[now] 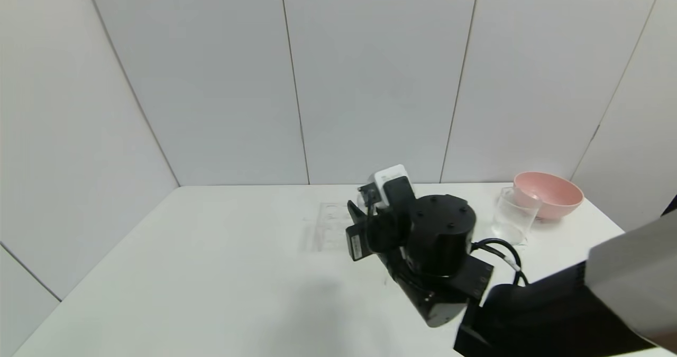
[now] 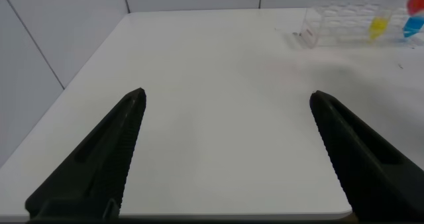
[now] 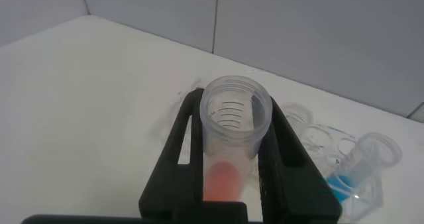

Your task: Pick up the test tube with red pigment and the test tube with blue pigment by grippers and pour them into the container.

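My right gripper (image 3: pixel 235 112) is shut on the test tube with red pigment (image 3: pixel 226 174), one finger on each side of the clear tube below its open rim. Just beyond it, the test tube with blue pigment (image 3: pixel 352 174) stands in the clear rack (image 3: pixel 318 141). The head view shows the right arm's wrist (image 1: pixel 439 235) above the rack (image 1: pixel 323 229) at mid-table, hiding the tubes. The container (image 1: pixel 512 217), a clear beaker, stands to the right of that arm. My left gripper (image 2: pixel 226 95) is open over bare table, far from the rack (image 2: pixel 338 24) and the blue tube (image 2: pixel 412 26).
A pink bowl (image 1: pixel 550 194) sits behind the beaker, near the back right corner. A tube with yellow liquid (image 2: pixel 377 27) stands in the rack beside the blue one. White wall panels close the table at the back and both sides.
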Motion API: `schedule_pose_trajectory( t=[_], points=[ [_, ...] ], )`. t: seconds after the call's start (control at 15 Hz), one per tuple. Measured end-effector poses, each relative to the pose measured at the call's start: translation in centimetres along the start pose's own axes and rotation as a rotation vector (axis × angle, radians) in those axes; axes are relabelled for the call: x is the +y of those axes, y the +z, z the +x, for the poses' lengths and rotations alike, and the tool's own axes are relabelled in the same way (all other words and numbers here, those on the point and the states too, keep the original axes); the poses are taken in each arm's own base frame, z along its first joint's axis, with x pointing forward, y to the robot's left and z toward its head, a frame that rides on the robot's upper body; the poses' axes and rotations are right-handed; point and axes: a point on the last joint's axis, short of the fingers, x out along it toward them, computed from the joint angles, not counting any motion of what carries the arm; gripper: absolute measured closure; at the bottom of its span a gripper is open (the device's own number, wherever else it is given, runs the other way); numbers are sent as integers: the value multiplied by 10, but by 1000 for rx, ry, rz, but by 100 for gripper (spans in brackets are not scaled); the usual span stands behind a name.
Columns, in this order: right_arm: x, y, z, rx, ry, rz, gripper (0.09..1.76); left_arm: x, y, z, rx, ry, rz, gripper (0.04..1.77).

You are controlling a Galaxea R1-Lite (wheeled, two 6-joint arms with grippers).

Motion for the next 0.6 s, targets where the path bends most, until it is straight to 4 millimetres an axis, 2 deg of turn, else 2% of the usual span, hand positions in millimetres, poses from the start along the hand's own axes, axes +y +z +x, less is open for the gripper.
schedule_pose_trajectory(
  t=[0.2,0.4,0.6],
  points=[
    [-37,7,-45,23,52,-3,132,0,0,0,0,0,0,5],
    [-95,8,-83,55,66,20,132,0,0,0,0,0,0,5],
    [-152,5,-113,69,47,42,132,0,0,0,0,0,0,5]
  ],
)
